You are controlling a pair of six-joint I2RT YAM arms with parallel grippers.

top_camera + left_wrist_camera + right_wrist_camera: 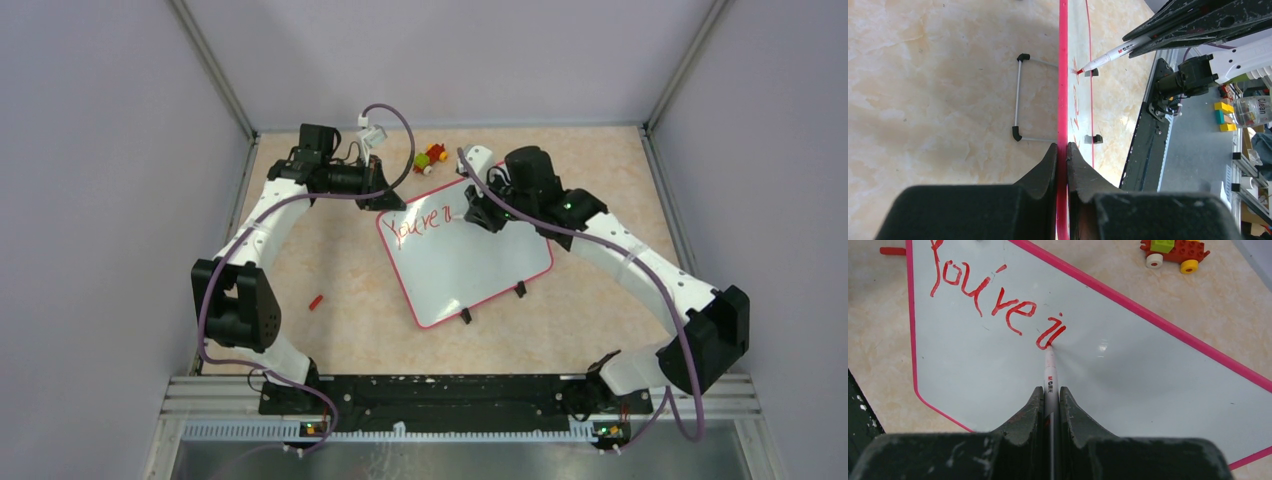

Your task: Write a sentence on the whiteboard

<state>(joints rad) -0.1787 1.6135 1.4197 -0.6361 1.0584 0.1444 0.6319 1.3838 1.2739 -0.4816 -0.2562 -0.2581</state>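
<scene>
Whiteboard [470,270] skewed mid-tabletop [340,335], far corner hidden under right arm. Left gripper [1062,150] pinches its pink rim. Right gripper [1050,395] clamps marker [1050,365], tip on sentence [420,222]; only "You're i" legible. Board bare below the writing.

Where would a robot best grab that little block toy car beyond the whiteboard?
On the small red, green and yellow block toy car, probably the boxy red body, coming straight down with the tool closing across its flat sides. It seems to stand on its round wheels, which would likely roll or slip if pinched.
</scene>
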